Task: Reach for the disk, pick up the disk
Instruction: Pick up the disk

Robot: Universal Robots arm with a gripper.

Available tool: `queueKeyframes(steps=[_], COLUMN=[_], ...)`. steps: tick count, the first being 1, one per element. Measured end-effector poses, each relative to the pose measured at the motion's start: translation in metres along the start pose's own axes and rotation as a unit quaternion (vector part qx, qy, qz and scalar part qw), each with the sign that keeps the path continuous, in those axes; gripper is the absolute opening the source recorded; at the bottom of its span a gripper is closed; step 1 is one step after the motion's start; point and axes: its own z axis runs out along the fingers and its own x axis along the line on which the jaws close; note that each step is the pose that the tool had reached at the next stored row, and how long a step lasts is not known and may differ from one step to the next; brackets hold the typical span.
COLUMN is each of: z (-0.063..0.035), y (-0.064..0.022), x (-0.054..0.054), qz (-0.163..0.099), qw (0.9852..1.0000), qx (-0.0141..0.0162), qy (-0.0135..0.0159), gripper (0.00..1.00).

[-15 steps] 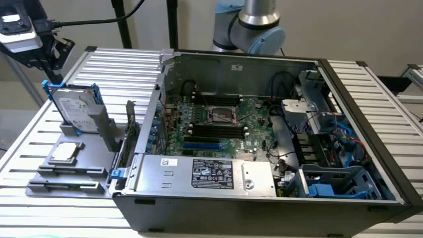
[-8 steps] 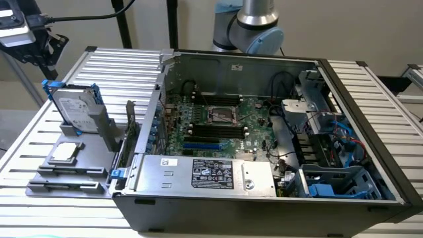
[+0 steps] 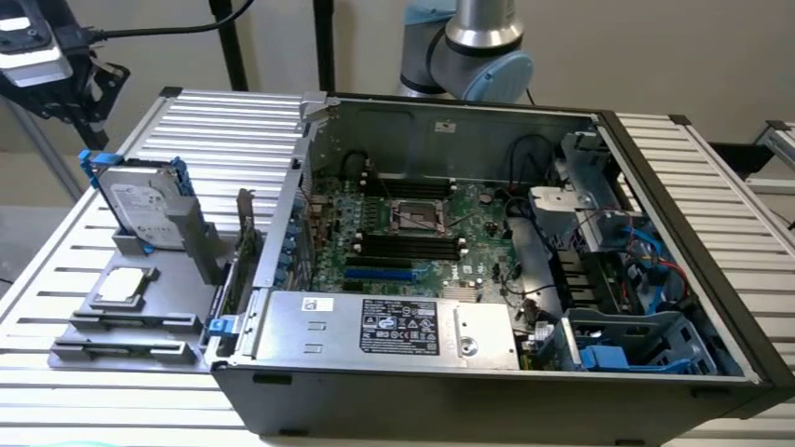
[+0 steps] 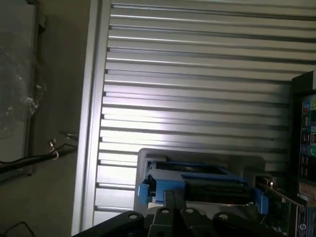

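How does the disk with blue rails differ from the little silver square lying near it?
The disk stands on edge in the grey stand; the square lies flat on it. The disk is clearly larger than the square. The disk has blue rails and a white label; the square looks plain silver. Both are flat, metallic and sit on the same stand.

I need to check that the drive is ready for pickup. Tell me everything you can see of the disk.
The disk is a flat, rectangular, silver-grey metal drive with a white label on its face and bright blue plastic rails along its edges. It stands on edge, slightly tilted, in a slot of the grey holder, to the exterior view's left of the open computer case. Only the holder touches it. The shut gripper hangs above, apart from it.
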Motion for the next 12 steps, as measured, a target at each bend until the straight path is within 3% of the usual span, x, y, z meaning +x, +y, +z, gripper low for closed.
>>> queueKeyframes(steps=[6, 12], z=[-0.0003, -0.0006], y=[0.0, 0.0], x=[-0.0001, -0.0001], qz=[-0.054, -0.108], qw=[0.9985, 0.9941], qx=[-0.0002, -0.0005], qy=[0.002, 0.004], gripper=[0.11, 0.11])
